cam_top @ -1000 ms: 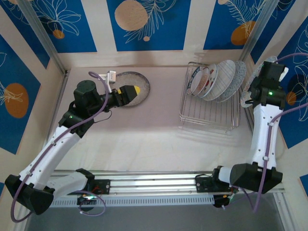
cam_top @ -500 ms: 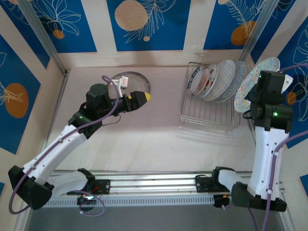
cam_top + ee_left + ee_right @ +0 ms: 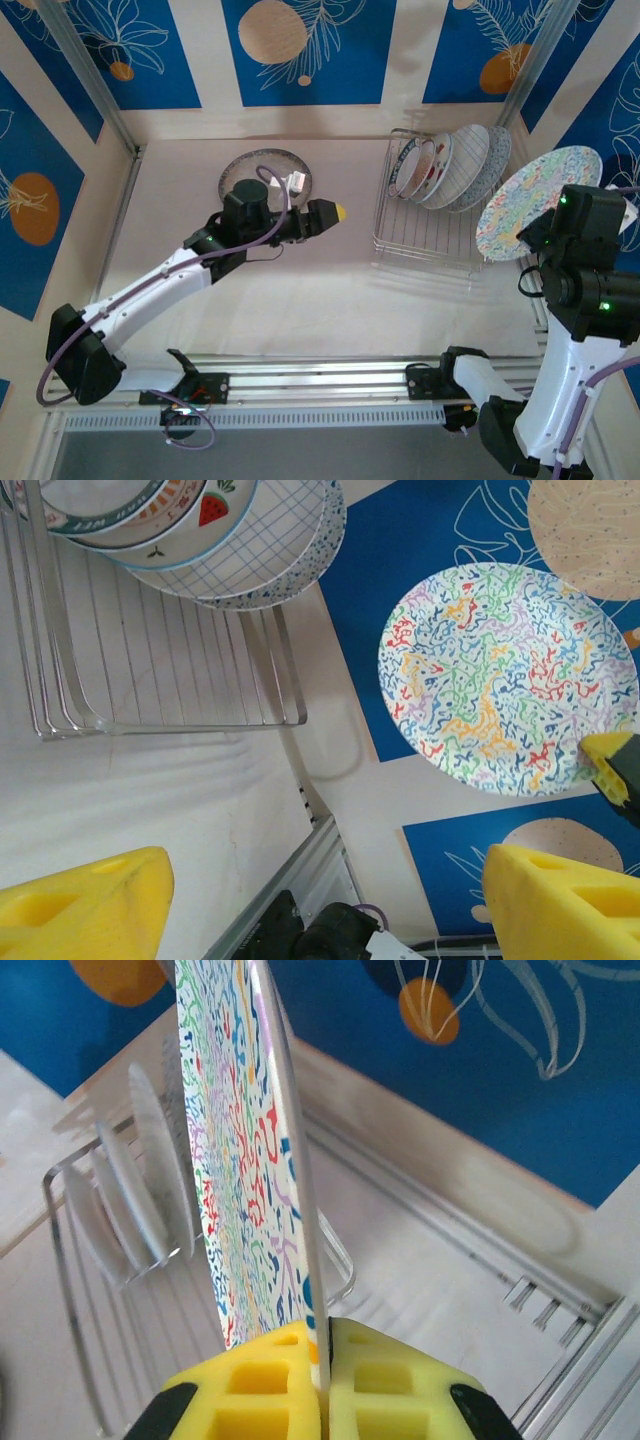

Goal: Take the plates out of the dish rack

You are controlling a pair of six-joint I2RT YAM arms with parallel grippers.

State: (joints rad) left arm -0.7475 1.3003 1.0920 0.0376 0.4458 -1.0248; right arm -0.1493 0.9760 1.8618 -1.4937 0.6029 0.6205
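Lifted clear of the 1 o'clock rack [image 3: 430, 245], the squiggle plate [image 3: 535, 205] hangs at 3 o'clock, rim pinched by the right gripper [image 3: 322, 1365]; the left gripper [image 3: 325, 216] gapes empty. So thin an edge-grip could slip.

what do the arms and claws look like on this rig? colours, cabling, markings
Left arm and right arm: white links, black joint housings, thin purple cables running alongside; green lights on the right one. Left claw and right claw: yellow blocky fingers with moulded square pockets.
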